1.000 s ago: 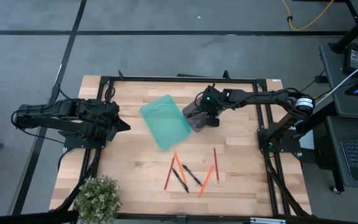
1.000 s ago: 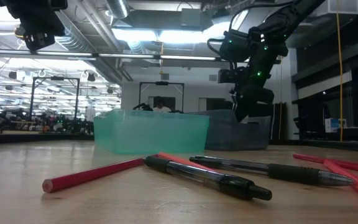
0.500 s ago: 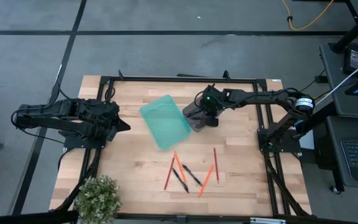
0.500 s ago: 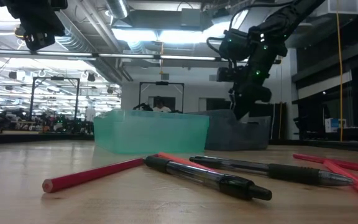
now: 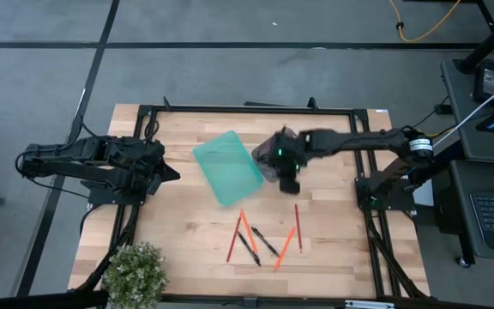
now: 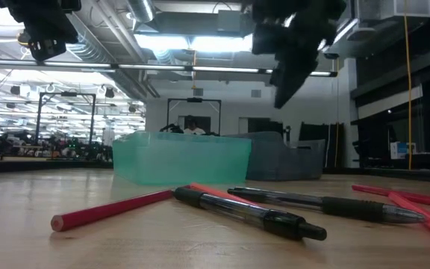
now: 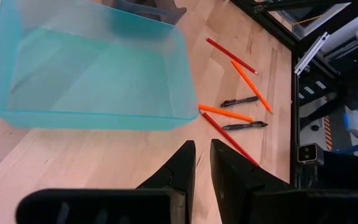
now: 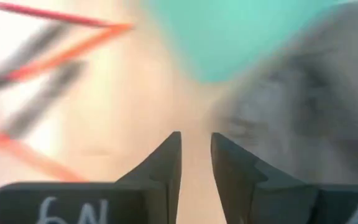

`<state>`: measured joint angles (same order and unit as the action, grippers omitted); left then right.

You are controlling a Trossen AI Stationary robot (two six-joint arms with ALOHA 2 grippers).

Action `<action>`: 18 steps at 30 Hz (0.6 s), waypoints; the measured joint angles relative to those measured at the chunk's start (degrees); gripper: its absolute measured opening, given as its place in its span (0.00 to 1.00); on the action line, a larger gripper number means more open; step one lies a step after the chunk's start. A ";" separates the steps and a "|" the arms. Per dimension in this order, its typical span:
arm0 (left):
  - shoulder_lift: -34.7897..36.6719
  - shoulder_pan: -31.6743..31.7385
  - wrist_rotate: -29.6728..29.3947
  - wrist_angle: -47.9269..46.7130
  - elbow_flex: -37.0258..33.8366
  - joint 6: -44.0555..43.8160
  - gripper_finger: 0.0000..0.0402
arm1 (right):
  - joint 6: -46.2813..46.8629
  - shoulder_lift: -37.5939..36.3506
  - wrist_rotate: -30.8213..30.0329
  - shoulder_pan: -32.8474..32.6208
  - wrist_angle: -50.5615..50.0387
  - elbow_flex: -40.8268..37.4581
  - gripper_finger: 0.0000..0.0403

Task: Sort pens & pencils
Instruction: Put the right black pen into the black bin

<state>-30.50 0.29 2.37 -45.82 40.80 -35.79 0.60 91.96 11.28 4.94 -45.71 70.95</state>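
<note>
Two black pens (image 5: 265, 242) (image 5: 248, 249) lie flat on the wooden table near its near edge, mixed with several orange-red pencils (image 5: 284, 248) (image 5: 298, 227) (image 5: 232, 244). They also show up close in the low view, pens (image 6: 319, 205) and a pencil (image 6: 110, 211). A teal bin (image 5: 228, 166) and a grey bin (image 5: 267, 163) stand side by side mid-table. My right gripper (image 5: 288, 184) (image 8: 196, 137) hangs in the air just nearward of the grey bin, part open and empty, and blurred (image 6: 288, 71). My left gripper (image 5: 171, 174) (image 7: 202, 144) waits slightly open, left of the teal bin.
A potted plant (image 5: 135, 275) sits at the near left corner. The black frame rail (image 5: 247, 110) runs round the table. Bare wood lies between the bins and the pencils, and on the right of the red pencil.
My right gripper has risen out of the grey bin and swung toward the table's near edge, toward the pens and pencils, moving fast enough to blur. The pens, pencils and bins have stayed where they were.
</note>
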 joint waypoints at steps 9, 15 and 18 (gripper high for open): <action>0.01 0.00 0.16 0.00 0.00 -2.46 0.11 | 24.57 3.34 -3.10 -17.78 8.07 -1.74 0.22; 0.00 0.00 0.81 -0.84 0.00 -4.32 0.11 | 36.04 7.42 -2.51 -20.58 19.26 -1.72 0.22; 0.00 -0.01 1.46 -4.11 0.00 -4.31 0.11 | 41.37 10.15 -2.47 -20.53 20.79 -1.72 0.22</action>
<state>-30.50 0.28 3.83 -49.93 40.80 -40.10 41.97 102.11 8.81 -15.59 -24.93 69.23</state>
